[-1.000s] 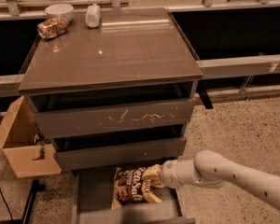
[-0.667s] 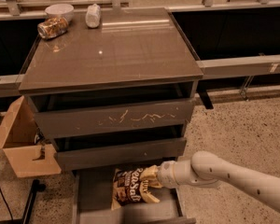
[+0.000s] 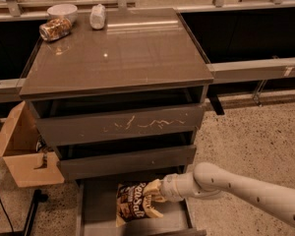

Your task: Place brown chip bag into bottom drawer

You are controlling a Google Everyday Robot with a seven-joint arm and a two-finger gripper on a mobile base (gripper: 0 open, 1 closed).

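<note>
Landmark: the drawer cabinet (image 3: pixel 118 58).

- Left of the cabinet, on the floor: open cardboard box (image 3: pixel 20 154), flaps up, just beside the cabinet's side.
- Cabinet top, back left corner: crushed shiny can (image 3: pixel 54 28) on its side, white bowl (image 3: pixel 62 11) just behind it. Small white wrapped bundle (image 3: pixel 97 16) a little right of these, also at the back edge.
- Cabinet front, upper: scratched drawer front (image 3: pixel 123 124), slightly out. Below it the plain drawer front (image 3: pixel 130 161), also slightly out.
- Cabinet base: bottom drawer (image 3: pixel 96 208) pulled well out, floor showing.
- In it, right of the cabinet's centre: brown chip bag (image 3: pixel 133 206), lettering up and tilted, lower end on or near the drawer floor, upper right end raised toward the gripper.
- Gripper (image 3: pixel 156 191) meets that raised end, inside the drawer's opening under the plain front. Clamped, not yet let go.
- White arm (image 3: pixel 246 193) runs off from the cabinet's lower right, over the speckled floor.

Step in hand, as judged: set-down. The bag is within the drawer walls, so the placing is nearly complete.

Next move calls for: a clean release, then a straight withdrawal out and up to the right, clear of the plain front's lower edge, so the foil isn't dragged back out.
</note>
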